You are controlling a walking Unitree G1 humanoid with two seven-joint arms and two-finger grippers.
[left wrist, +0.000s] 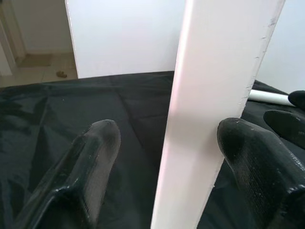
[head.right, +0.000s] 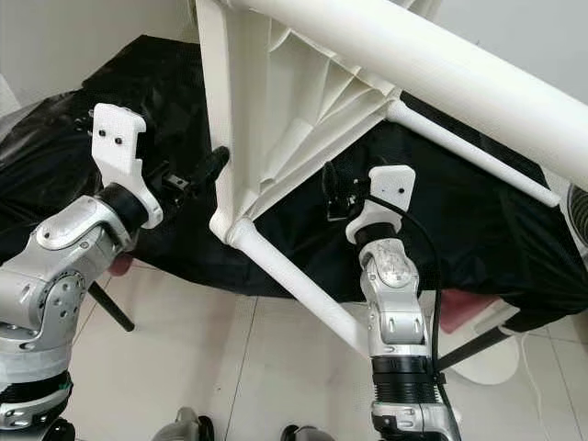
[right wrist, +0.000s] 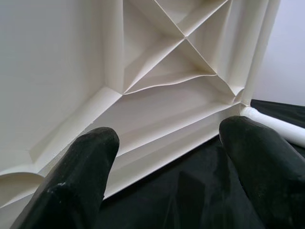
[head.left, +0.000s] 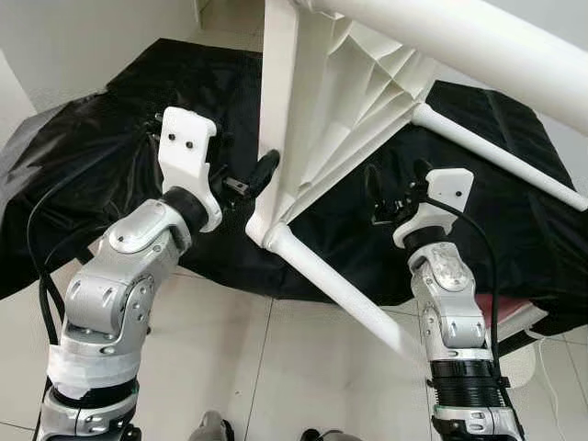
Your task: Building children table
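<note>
Standing tipped on its edge over the black sheet (head.left: 110,138), table (head.left: 322,101) has legs (head.left: 340,285) fitted; left gripper (head.left: 250,180) open astride its rim, right gripper (head.left: 390,197) open beneath, righting likely left.

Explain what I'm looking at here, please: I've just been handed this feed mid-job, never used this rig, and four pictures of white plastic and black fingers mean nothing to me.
The two wide pictures come from the robot's head, looking down at its own silver arms. The two close ones come from cameras on its wrists, looking along the black fingers.

The white thing is a plastic children's table, tipped on its side over a black cloth draped over a work table. Its ribbed underside faces the right arm, and round white legs stick out from the corners.

The left gripper is at the table's edge, fingers open on either side of it; one finger looks to be touching it. The right gripper hovers open near the ribbed underside, holding nothing.
</note>
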